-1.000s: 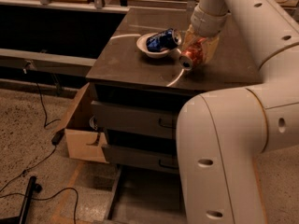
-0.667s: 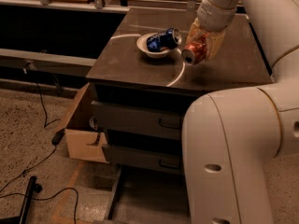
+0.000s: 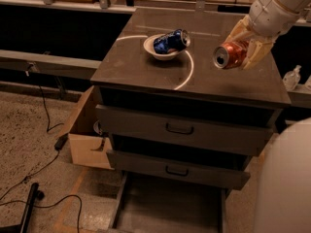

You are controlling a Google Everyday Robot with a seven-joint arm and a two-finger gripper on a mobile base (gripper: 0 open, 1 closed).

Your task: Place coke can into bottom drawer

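Your gripper (image 3: 245,45) grips the coke can (image 3: 231,55) on its side, long axis about level and silver top facing the camera, just above the cabinet top (image 3: 146,67), while the open bottom drawer (image 3: 170,205) lies well below, in front of the cabinet.

The gripper (image 3: 247,45), clasped on the coke can (image 3: 229,55) over the right side of the cabinet top (image 3: 141,64), hides the can's far end (lettering unreadable). Its arm (image 3: 279,6) runs off the top-right corner. The lower edge cuts the bottom drawer (image 3: 165,208), and a blurred pale robot body (image 3: 286,178) covers its right corner.
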